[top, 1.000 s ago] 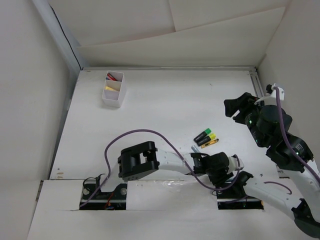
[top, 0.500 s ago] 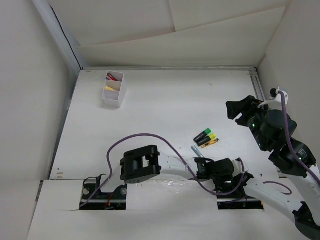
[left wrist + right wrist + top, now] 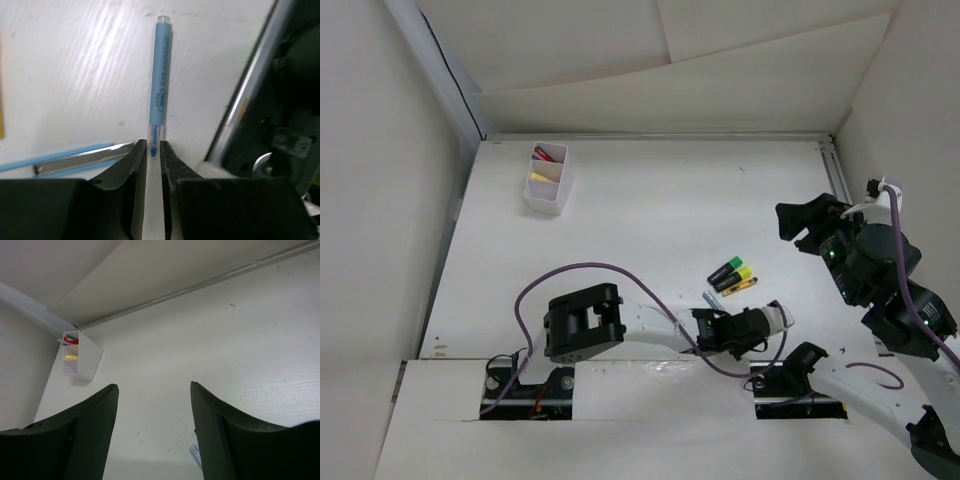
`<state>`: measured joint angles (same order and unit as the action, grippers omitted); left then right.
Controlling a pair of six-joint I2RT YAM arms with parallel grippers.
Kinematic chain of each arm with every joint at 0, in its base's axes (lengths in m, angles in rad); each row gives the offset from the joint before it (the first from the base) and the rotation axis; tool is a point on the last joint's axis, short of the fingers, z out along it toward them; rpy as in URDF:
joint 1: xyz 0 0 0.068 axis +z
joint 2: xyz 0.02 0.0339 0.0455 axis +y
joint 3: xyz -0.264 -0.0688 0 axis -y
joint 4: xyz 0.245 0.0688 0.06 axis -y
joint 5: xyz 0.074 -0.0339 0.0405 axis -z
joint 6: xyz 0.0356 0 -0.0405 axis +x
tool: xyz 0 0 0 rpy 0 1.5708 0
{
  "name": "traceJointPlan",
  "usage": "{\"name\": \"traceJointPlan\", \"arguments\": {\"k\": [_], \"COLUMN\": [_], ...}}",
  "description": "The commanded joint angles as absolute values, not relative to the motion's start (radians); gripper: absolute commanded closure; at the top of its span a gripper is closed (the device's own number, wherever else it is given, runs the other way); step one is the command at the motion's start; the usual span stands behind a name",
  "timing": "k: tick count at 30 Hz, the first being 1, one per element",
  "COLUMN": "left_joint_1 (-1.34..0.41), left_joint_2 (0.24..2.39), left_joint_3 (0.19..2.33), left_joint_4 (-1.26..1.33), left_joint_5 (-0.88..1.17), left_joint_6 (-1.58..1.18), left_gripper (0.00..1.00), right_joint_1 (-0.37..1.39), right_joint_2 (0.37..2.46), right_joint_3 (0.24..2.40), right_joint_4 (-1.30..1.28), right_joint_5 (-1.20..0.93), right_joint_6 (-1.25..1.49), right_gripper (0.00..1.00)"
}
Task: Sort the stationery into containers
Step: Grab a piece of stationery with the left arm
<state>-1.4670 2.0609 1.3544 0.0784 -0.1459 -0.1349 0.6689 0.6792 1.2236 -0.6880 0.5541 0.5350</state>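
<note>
White table and white walls filled the view from above. At the back left of the table stood the white box [image 3: 547,178]. It held red pens [image 3: 542,154] in its far part and something yellow [image 3: 540,176] in the middle part. Its near part looked bare, but that was hard to tell. So some of the sorting looked done.

More was left to do. The light blue pen [image 3: 161,75] was held just off the table near the arms, well apart from the box. The left claw [image 3: 153,150] was down at the table, and its two fingers were pressed close on the clear end of that pen, pinching it. The pen was already being lifted. A thin blue and silver thing [image 3: 75,155] lay just beside the fingers.

A little farther back lay a black and green marker [image 3: 724,270], a black and yellow marker [image 3: 738,275] touching it, and a thin yellow pen [image 3: 741,288] close by. None of them were in the box.

The right claw [image 3: 152,425] hung up in the air on the right side, spread wide, with nothing in it.
</note>
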Motion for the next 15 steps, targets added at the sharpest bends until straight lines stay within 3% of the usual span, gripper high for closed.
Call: {"name": "traceJointPlan", "arguments": {"k": [1, 15], "left_joint_1": [-1.425, -1.306], "left_joint_2": [1.933, 1.585], "left_joint_3": [1.299, 1.026], "left_joint_4": [0.077, 0.15], "left_joint_5": [-0.173, -0.137], "left_joint_6": [-0.173, -0.287], "left_gripper": [1.0, 1.0], "right_joint_1": [0.666, 0.647], "right_joint_2": [0.684, 0.781], "right_joint_3": [1.218, 1.079], "right_joint_4": [-0.657, -0.635], "right_joint_5": [0.583, 0.634], "right_joint_6": [0.515, 0.574], "right_gripper": [0.35, 0.31]}}
